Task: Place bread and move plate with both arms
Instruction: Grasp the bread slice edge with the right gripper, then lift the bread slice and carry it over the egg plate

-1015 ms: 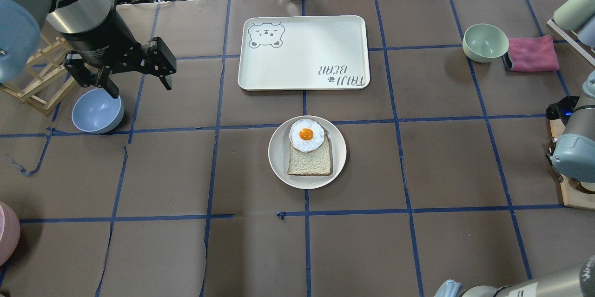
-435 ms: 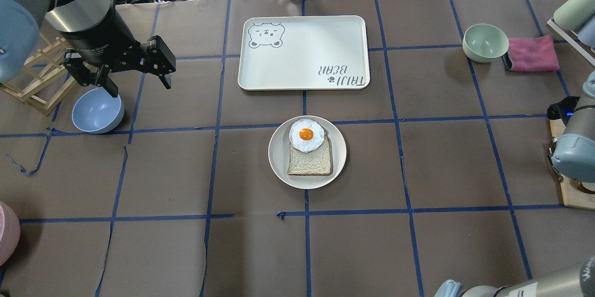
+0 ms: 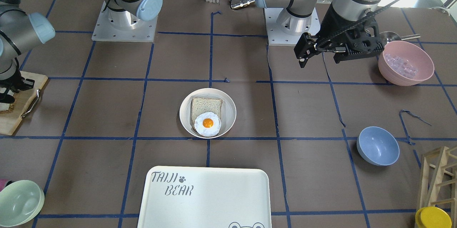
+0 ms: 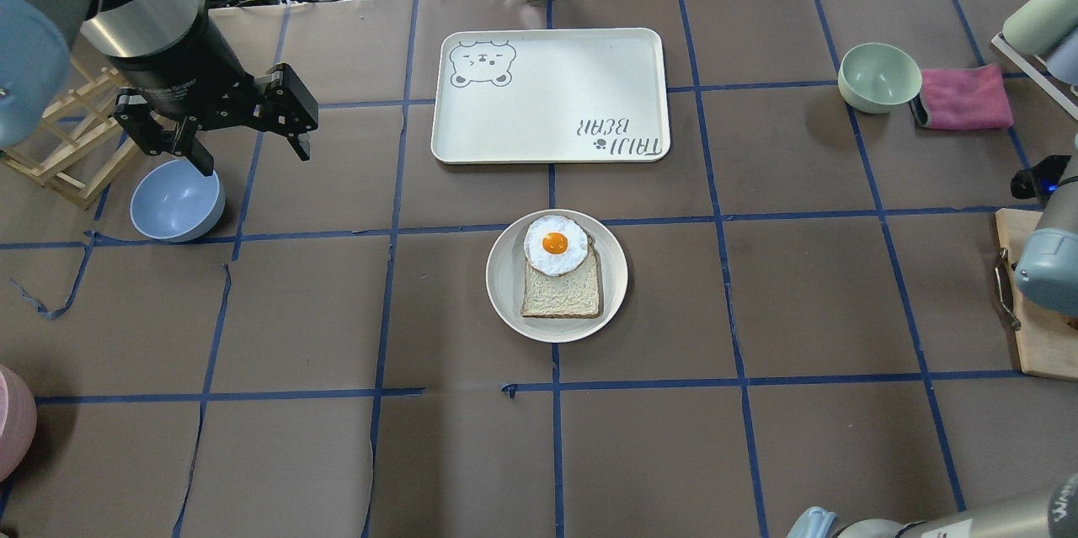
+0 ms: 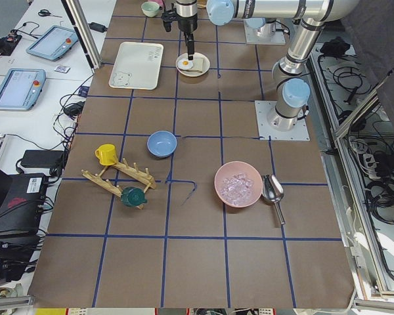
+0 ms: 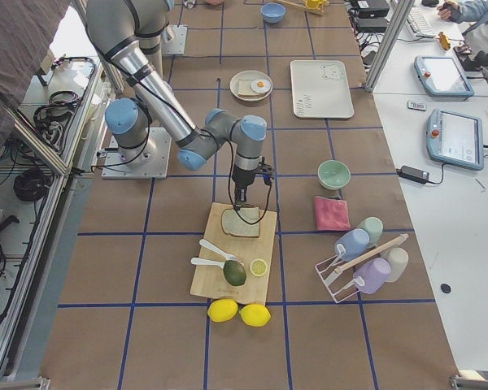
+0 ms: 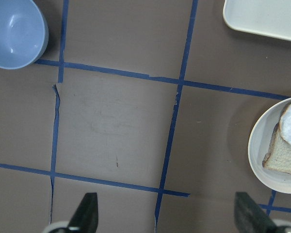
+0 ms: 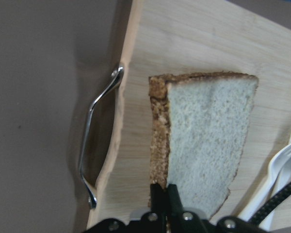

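Observation:
The bread (image 8: 208,131), a brown-crusted slice, is being lifted off the wooden cutting board (image 8: 184,43); it also shows in the right exterior view (image 6: 241,223). My right gripper (image 8: 164,190) is shut, its fingers pinching the slice's crust edge; it stands over the board (image 6: 242,197). The round cream plate (image 4: 505,285) sits mid-table and carries a paler slice (image 4: 562,294) topped with a fried egg (image 4: 556,245). My left gripper (image 4: 253,159) is open and empty, hovering far left of the plate, beside the blue bowl (image 4: 175,201). The left wrist view shows the plate (image 7: 257,145) at its right edge.
The white TAIJI BEAR tray (image 4: 547,92) lies beyond the plate. A green bowl (image 4: 878,77) and pink cloth (image 4: 964,98) sit at far right. A pink bowl of ice (image 3: 405,63) and a wooden rack (image 4: 59,142) are on the left side. Lemons, avocado and plastic cutlery lie by the board (image 6: 228,272).
The right arm has shifted toward the table's right edge, uncovering more of the cutting board. The left gripper held still. Plate, slice and egg have not moved.

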You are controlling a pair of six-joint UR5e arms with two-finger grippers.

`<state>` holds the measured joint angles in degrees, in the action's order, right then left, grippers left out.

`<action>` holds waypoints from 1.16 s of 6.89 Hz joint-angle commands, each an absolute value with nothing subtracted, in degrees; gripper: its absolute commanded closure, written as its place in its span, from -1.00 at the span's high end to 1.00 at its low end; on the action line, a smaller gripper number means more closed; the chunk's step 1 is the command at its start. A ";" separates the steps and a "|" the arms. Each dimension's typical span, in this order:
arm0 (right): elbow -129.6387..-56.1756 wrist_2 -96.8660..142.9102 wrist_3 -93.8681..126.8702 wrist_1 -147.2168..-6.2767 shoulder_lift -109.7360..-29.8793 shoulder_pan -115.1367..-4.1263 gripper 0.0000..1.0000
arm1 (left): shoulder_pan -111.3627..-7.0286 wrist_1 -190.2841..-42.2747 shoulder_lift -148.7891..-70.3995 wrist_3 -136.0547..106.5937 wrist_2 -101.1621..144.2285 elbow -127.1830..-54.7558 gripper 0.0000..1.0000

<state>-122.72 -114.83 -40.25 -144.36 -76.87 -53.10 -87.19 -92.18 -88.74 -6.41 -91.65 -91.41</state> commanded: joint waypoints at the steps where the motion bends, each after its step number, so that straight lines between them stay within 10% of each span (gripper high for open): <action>1: -116.14 -114.87 -38.60 -132.89 -80.40 -53.96 -1.00 | -87.19 -92.20 -88.68 -6.42 -91.67 -91.49 1.00; 4: -101.04 -115.66 -20.74 -105.05 -87.01 -70.69 -1.00 | -87.19 -92.02 -88.68 -6.42 -91.67 -91.67 1.00; 8: -96.78 -105.95 28.98 -101.25 -79.74 -110.40 -1.00 | -87.19 -91.85 -88.77 -6.42 -91.67 -92.19 1.00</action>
<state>-97.77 -109.32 14.62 -101.32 -82.74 -99.74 -87.19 -91.85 -88.74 -6.42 -91.66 -91.86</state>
